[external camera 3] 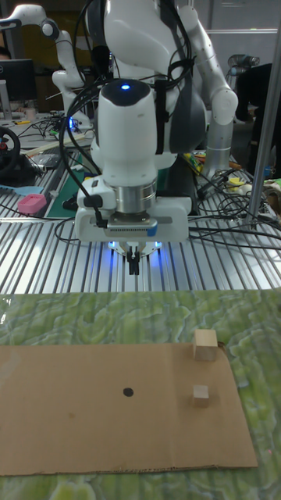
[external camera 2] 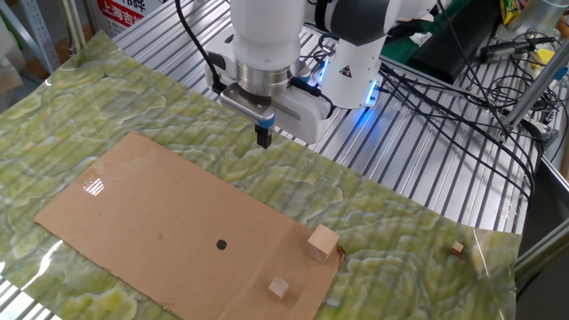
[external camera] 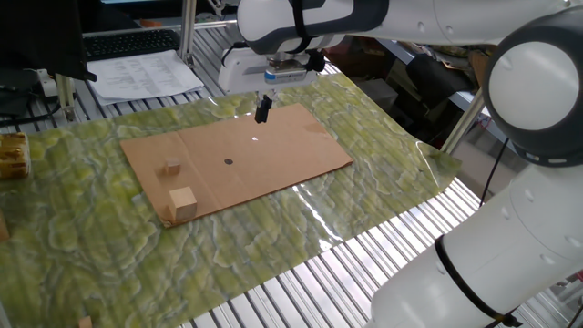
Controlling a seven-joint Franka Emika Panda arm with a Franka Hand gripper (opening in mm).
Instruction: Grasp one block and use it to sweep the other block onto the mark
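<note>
Two raised side views facing each other across the cardboard sheet (external camera: pixel 237 159), tall view low, head-on.

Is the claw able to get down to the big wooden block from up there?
Probably yes. The claw hangs above the far edge of the cardboard, and the big wooden block sits in the open near a corner, with only the small block nearby, apart from it.

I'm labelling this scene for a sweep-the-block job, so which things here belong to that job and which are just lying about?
Belongs to the job:
- large pale cube
- small brown block
- dark dot on the cardboard sheet
- gripper, fingers together, holding nothing

Just lying about:
- tiny wooden piece off the cardboard
- printed papers
- green patterned mat
</note>
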